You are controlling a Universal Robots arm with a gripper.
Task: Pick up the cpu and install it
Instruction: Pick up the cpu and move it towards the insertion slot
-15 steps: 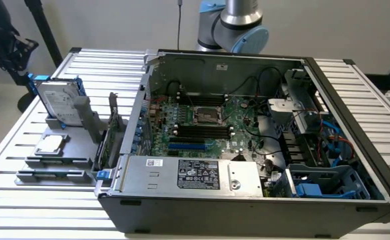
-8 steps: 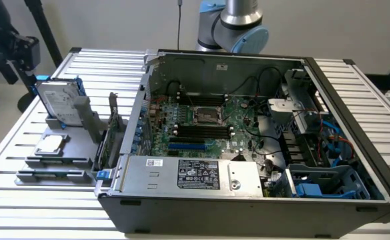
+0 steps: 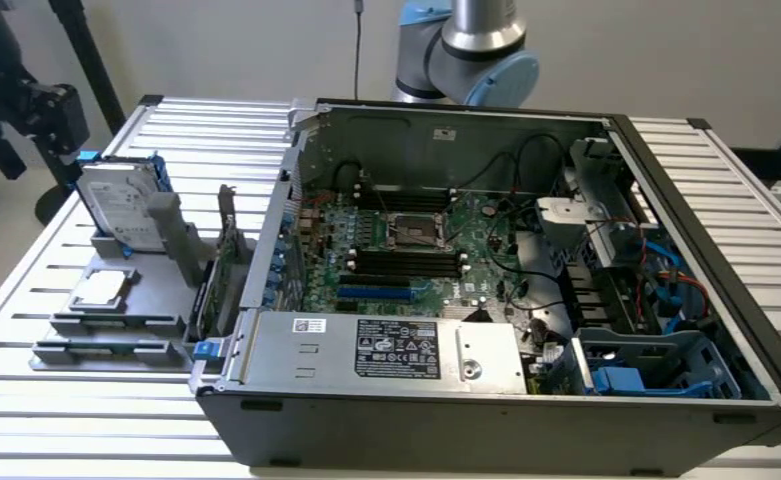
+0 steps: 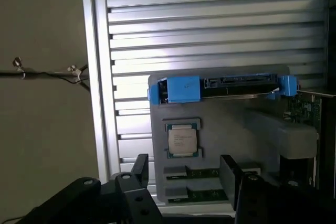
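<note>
End effector wide open, over cpu at case's 9 o'clock, exterior view. Judgement: centre the chip between the jaws and keep it level.

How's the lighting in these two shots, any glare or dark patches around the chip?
Exterior view: even light; the small square silver-topped cpu catches a pale sheen, and the black computer case is partly shadowed inside. Wrist view: dim overall, glare streaks the ribbed metal table, open jaws are dark silhouettes.

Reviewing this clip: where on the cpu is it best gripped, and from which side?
Judging by its pose, grip the cpu by two opposite side edges, coming from straight above: it lies flat, metal top up, on the grey holder, and the upright hard drive stands close beside it.
</note>
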